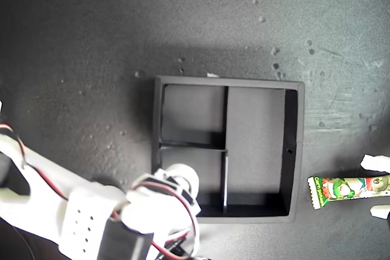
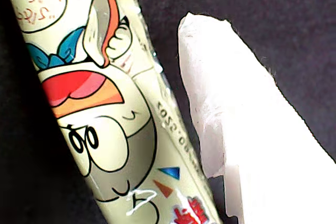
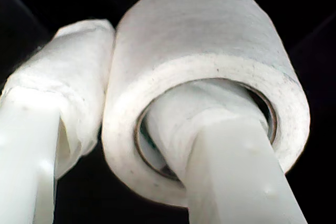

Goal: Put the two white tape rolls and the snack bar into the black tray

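The black tray (image 1: pixel 298 150) lies in the middle of the exterior view, and its compartments hold nothing. My second gripper (image 1: pixel 177 186) is shut on a white tape roll (image 1: pixel 183 176) at the tray's lower left corner in that view. One finger (image 3: pixel 220 145) passes through the roll's (image 3: pixel 199 40) hole and the other finger (image 3: pixel 63 93) presses its outer wall. The snack bar (image 1: pixel 341 188) lies on the mat at the exterior view's right edge. My first gripper (image 1: pixel 376 187) is open and straddles it. A white finger (image 2: pixel 236 119) sits beside the wrapper (image 2: pixel 105 119).
The dark mat (image 1: pixel 91 47) has small pale specks above the tray in the exterior view. The white second arm (image 1: pixel 79 217) with red and black cables fills that view's lower left corner.
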### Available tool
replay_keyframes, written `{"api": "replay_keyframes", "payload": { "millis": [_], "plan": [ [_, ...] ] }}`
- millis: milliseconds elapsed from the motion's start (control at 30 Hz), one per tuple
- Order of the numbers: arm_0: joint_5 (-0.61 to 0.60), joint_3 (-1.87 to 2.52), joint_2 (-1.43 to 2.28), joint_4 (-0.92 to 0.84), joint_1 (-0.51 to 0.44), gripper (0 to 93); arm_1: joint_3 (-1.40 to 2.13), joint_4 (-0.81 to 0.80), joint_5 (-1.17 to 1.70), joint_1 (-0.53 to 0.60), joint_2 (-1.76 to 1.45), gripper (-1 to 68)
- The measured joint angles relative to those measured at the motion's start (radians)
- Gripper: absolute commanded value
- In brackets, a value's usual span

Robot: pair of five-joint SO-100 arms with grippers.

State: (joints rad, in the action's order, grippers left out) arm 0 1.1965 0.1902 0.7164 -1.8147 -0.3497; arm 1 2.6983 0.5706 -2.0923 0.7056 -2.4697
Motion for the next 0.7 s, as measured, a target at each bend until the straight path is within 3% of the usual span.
{"api": "replay_keyframes", "payload": {
  "millis": [300, 467, 667, 700],
  "plan": [
    [0.012, -0.098, -0.118, 0.0, 0.006, 2.1, 0.247, -0.275, -0.017, 0.061, 0.0, 30.0],
    [0.012, -0.163, -0.172, 0.0, -0.011, 4.9, 0.327, -0.377, -0.008, 0.071, 0.0, 22.6],
    [0.012, -0.212, -0.196, 0.0, -0.021, 11.6, 0.377, -0.437, -0.017, 0.081, -0.002, 0.7],
    [0.012, -0.213, -0.196, 0.0, -0.026, 11.9, 0.388, -0.442, -0.023, 0.081, -0.002, 0.0]
  ]
}}
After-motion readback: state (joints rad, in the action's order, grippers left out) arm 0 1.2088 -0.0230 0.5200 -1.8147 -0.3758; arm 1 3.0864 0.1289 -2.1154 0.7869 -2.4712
